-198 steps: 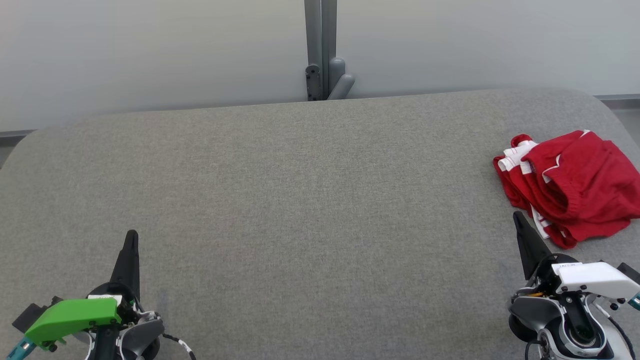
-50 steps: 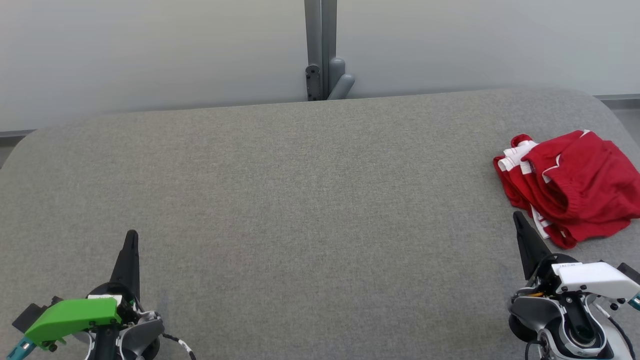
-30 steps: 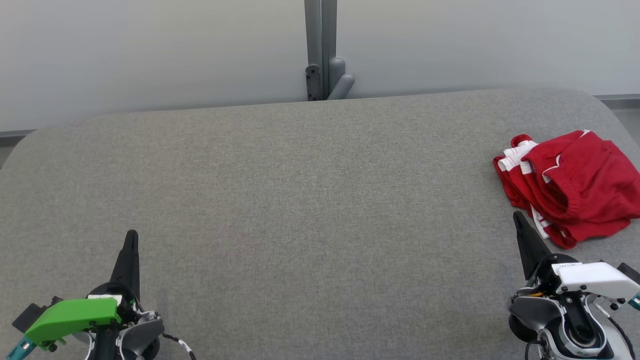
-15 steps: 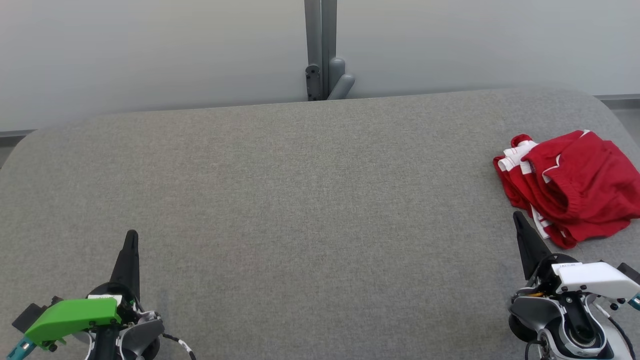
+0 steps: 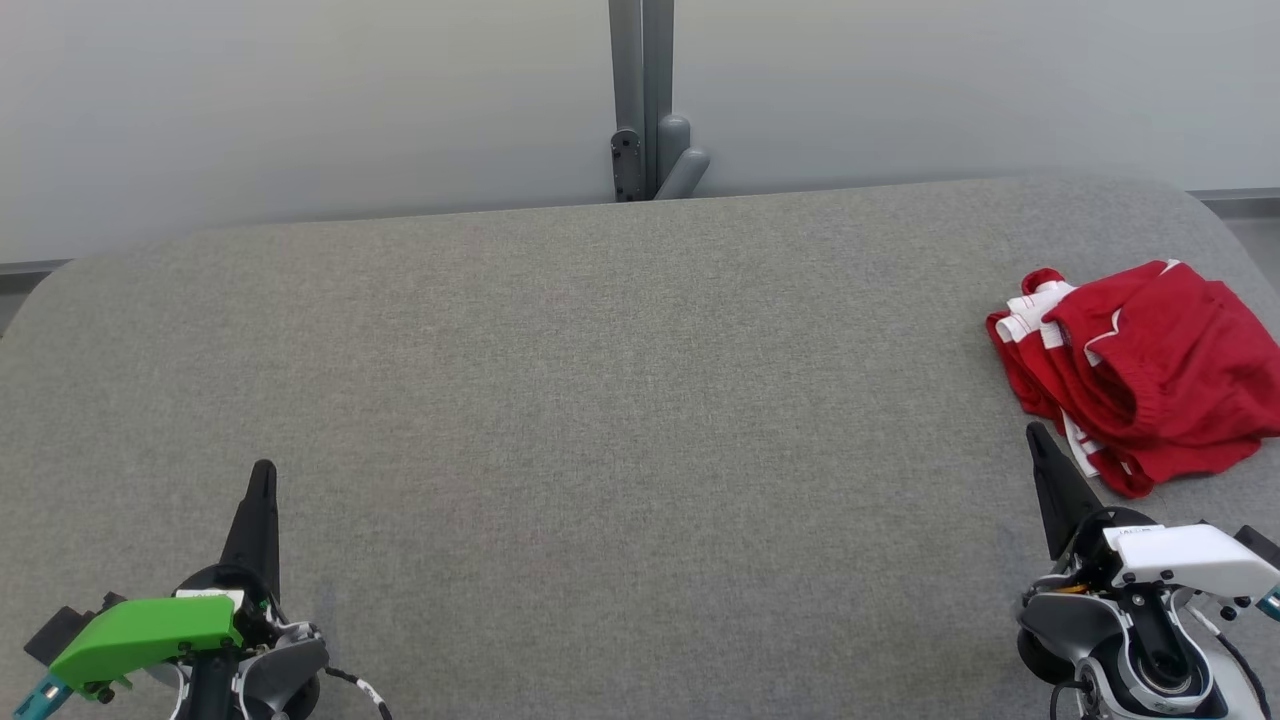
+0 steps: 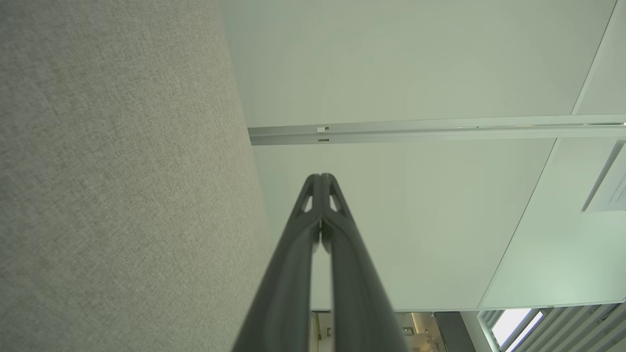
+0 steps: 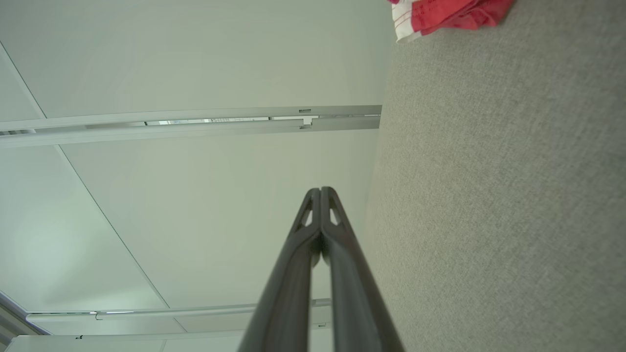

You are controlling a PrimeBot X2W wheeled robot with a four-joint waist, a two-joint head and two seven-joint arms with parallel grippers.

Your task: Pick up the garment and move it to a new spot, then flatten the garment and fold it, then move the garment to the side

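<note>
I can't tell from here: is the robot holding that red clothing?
No, the red garment lies heaped on the grey table, the shut right gripper empty beside it.

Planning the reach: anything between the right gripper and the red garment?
Nothing: head view shows a bare strip of grey table between the right gripper and the red garment.

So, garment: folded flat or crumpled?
Crumpled. The red garment lies bunched at the right of the table, waistband gaping, white-striped layers overlapping unevenly.
</note>
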